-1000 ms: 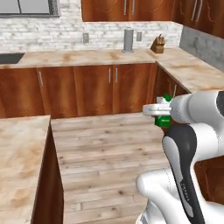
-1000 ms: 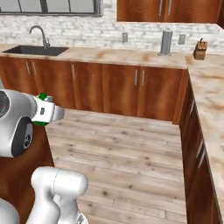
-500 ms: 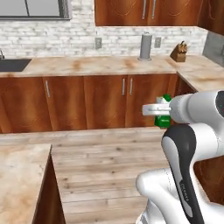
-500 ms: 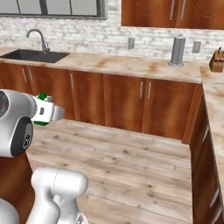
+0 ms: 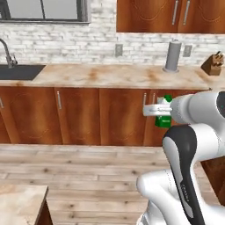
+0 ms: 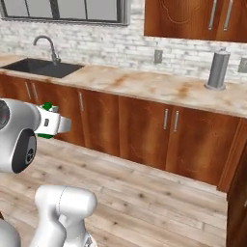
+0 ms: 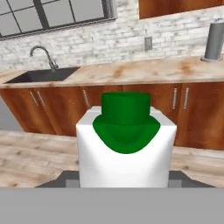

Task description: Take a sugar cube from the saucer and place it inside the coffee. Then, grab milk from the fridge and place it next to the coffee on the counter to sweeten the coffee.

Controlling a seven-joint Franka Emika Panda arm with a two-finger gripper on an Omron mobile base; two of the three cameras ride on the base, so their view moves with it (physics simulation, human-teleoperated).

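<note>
My tool [image 5: 159, 110] pinches the milk [image 7: 127, 144], carried in mid-air over open wood floor [image 6: 159, 193], well back from the tabletop [image 5: 110, 75] edge, sink [image 6: 41, 67] on its left.

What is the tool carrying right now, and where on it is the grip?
The tool carries the milk, a white carton with a green cap. The grip is on the carton's body, below the cap; the exact contact points are hidden.
</note>
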